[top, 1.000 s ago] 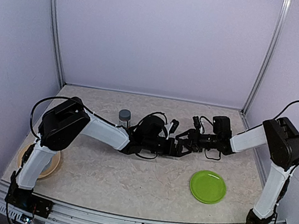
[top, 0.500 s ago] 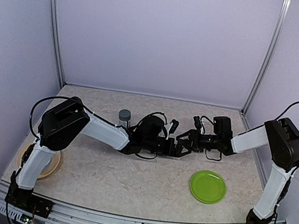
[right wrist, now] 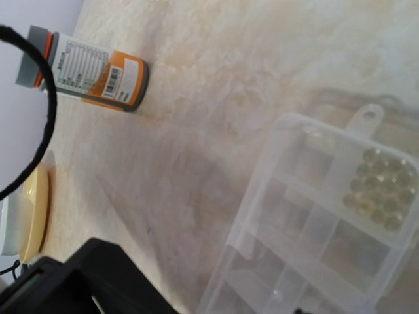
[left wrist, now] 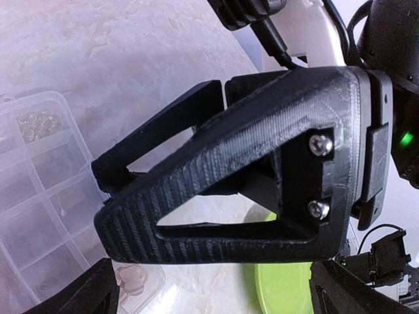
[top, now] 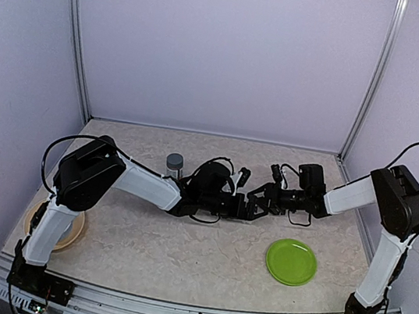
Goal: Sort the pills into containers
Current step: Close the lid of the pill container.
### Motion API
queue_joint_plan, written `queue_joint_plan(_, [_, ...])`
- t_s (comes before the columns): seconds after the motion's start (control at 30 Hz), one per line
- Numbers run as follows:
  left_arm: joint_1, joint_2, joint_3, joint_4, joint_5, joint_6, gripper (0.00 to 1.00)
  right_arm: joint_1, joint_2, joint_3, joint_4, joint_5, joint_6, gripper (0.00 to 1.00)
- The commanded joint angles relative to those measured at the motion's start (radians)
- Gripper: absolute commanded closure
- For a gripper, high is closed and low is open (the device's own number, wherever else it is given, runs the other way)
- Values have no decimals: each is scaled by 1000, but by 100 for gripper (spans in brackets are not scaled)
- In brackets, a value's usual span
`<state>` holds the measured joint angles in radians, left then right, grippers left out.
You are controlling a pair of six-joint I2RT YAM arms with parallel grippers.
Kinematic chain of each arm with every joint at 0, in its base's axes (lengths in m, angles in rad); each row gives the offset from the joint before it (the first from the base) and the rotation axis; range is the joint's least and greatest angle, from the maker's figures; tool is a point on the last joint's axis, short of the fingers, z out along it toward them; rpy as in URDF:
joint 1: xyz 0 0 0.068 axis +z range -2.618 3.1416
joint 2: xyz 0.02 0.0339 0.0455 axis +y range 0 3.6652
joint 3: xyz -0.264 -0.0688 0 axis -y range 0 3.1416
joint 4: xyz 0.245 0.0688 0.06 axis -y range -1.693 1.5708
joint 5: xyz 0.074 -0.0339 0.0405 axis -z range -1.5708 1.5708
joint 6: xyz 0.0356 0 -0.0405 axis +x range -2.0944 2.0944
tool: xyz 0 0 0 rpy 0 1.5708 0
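The clear bottle (top: 174, 164) with a gray cap and white-and-orange label stands behind the left arm; it also shows in the right wrist view (right wrist: 91, 72). The small white-capped vial is out of view. A clear compartment box (right wrist: 314, 229) holds yellowish pills (right wrist: 380, 190); in the left wrist view the box (left wrist: 39, 196) also holds pale pink pills (left wrist: 134, 280). My left gripper (top: 246, 208) and right gripper (top: 258, 202) meet over the box at the table's middle. Both look open and empty. The right gripper's black fingers (left wrist: 216, 176) fill the left wrist view.
A flat green plate (top: 291, 262) lies at the front right and shows in the left wrist view (left wrist: 288, 288). A white bowl on a tan plate (top: 65, 228) sits at the front left, partly behind the left arm. Walls and metal posts enclose the table.
The right gripper has shifted very slightly over the box. The left arm, bottle and plates have not moved.
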<state>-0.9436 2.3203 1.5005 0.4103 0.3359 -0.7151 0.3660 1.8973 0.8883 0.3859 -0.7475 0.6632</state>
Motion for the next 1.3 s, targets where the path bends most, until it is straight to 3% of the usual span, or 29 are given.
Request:
queue_joint_plan(0.0, [-6,-6,-17,-71,-4,11,1,7,-24,-8,-17,-4,-17,46])
queue_joint_plan(0.7, [-4,-23,-14,-94,-24,28,1,7,-80,15,-103,43,-83,36])
queue_joint_plan(1.27, [3,-27,1,-113,-29,31,1,-2,-92,24,-207,120,-147,38])
